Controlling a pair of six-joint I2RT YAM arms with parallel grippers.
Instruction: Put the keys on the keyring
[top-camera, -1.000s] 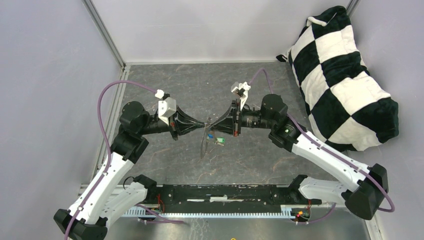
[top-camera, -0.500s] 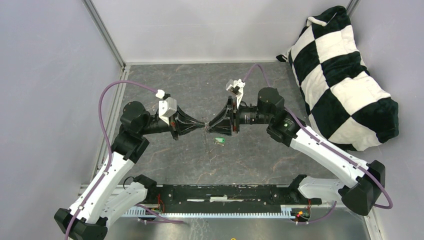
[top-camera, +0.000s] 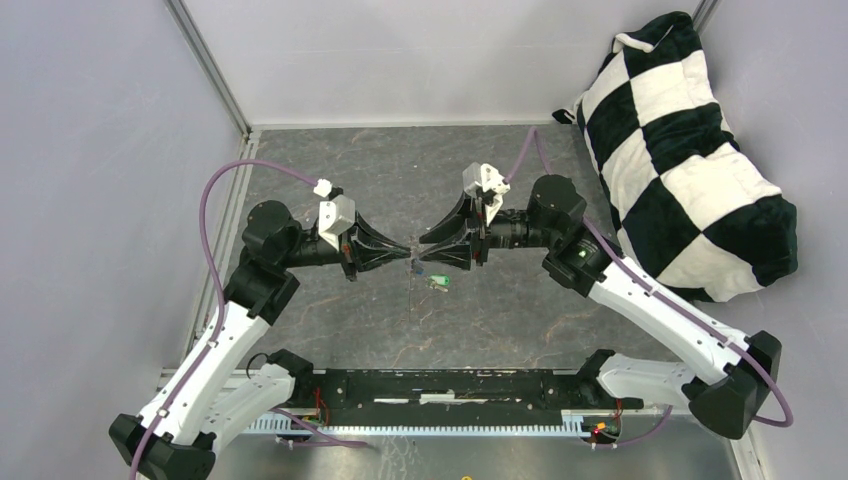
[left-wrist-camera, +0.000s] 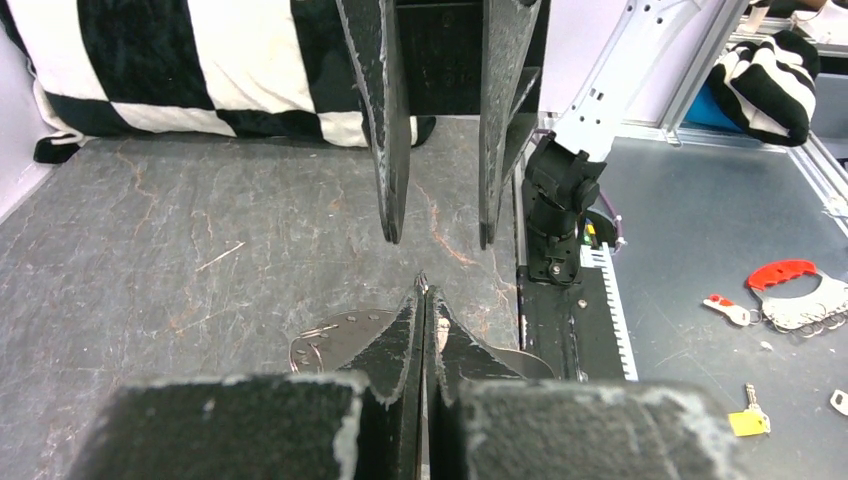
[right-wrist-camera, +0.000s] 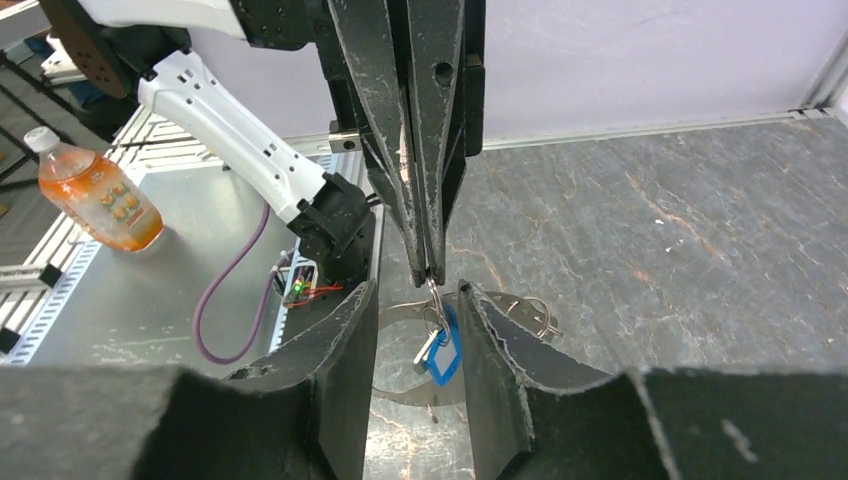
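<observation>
My left gripper (top-camera: 408, 251) is shut on the top of the keyring (right-wrist-camera: 410, 395), a thin grey loop that hangs below its tips toward the table. The keyring also shows under the left fingers (left-wrist-camera: 335, 340). A blue-headed key (right-wrist-camera: 447, 350) hangs on the ring wire just below the left gripper's closed tips (right-wrist-camera: 432, 272). My right gripper (top-camera: 420, 251) faces the left one tip to tip and is open, its fingers either side of the blue key without touching it. A green-headed key (top-camera: 438, 281) lies just beneath; I cannot tell whether it hangs or rests.
A black-and-white chequered cushion (top-camera: 690, 150) fills the right back corner. The black base rail (top-camera: 450, 385) runs along the near edge. Off the table lie an orange bottle (right-wrist-camera: 95, 195) and a red-handled bunch of rings (left-wrist-camera: 795, 290).
The right gripper, shut a second ago beside the left tips, has opened and turned about its wrist. The left arm has stayed put, but the keyring has turned edge-on to the top view.
</observation>
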